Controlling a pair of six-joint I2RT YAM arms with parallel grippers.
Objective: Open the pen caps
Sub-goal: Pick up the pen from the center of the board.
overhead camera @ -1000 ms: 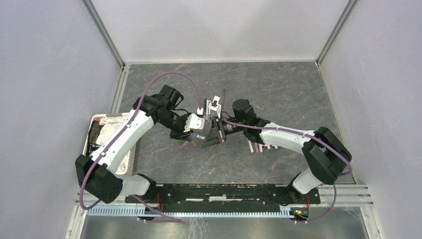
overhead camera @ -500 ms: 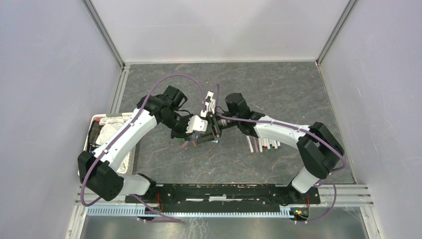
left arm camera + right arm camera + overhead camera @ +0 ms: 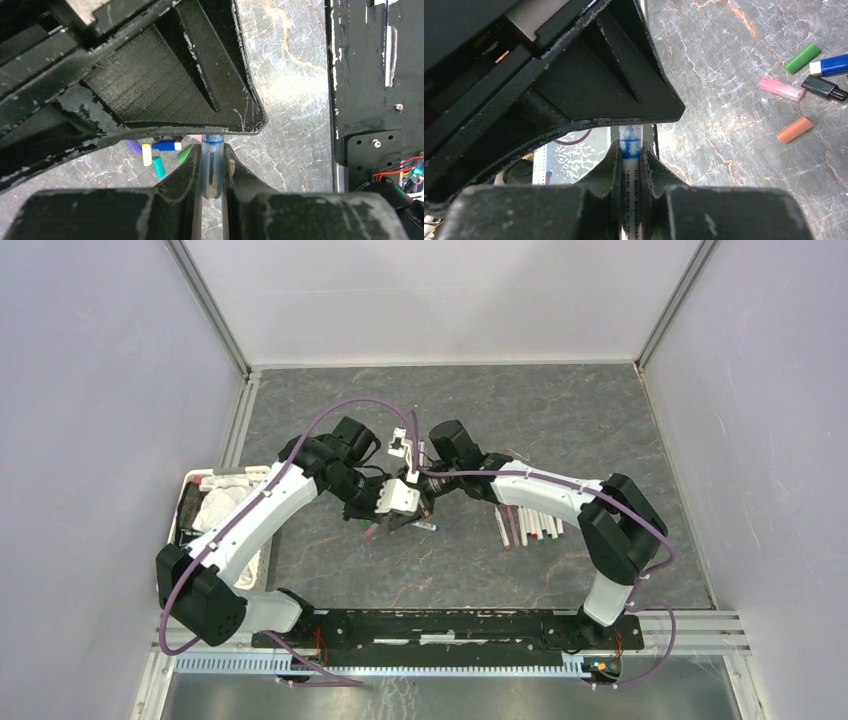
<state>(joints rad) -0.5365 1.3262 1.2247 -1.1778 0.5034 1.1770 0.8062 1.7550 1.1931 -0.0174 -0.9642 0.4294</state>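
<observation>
text: none legible | pen barrel (image 3: 630,200): black print, too blurred to read

The left arm (image 3: 255,512) and right arm (image 3: 550,492) bend inward toward the middle, the left gripper (image 3: 212,167) and right gripper (image 3: 630,162) meeting tip to tip, each with jaws pinched on one shared pen (image 3: 630,142).

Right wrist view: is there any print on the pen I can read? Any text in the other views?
Pen, gripped in the right end effector: black print runs along the white barrel, too blurred to read.
Left wrist and top views: no text that can be read.
</observation>
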